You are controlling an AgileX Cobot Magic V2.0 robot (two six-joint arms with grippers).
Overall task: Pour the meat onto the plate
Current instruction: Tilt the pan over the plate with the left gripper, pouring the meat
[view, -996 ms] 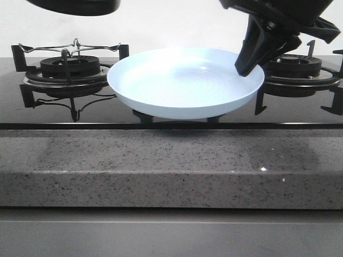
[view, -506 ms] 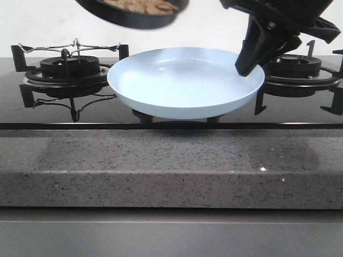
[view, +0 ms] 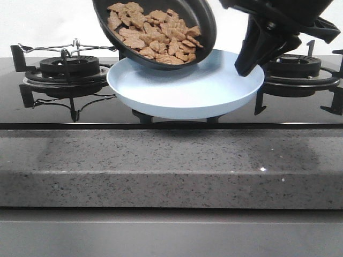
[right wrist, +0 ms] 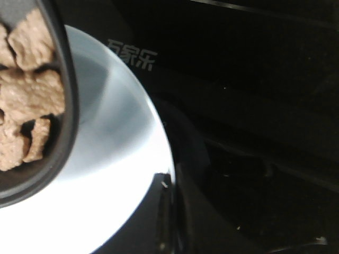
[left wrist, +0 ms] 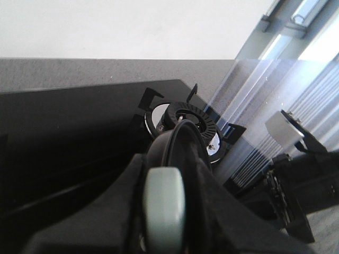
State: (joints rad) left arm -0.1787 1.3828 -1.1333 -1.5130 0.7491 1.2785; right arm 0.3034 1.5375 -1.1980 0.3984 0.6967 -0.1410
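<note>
You had the black frying pan (view: 161,32), heaped with thin light-brown meat pieces (view: 153,32), tilted over the pale blue round plate (view: 214,91), whose rim the right gripper (view: 247,67) clasped; the left gripper's (left wrist: 164,211) grip I couldn't tell.

The plate (view: 185,85) sits on the stove (view: 171,115) at the centre, between the left burner (view: 69,69) at its 9 o'clock and the right burner (view: 303,69) at its 3 o'clock. The counter (view: 171,166) runs before the stove, at the plate's 6 o'clock. The pan (view: 206,24) hangs tilted above the plate's 11 o'clock part, with the meat (view: 153,32) inside it. The right hand (view: 249,67) meets the plate's rim at 2 o'clock.
</note>
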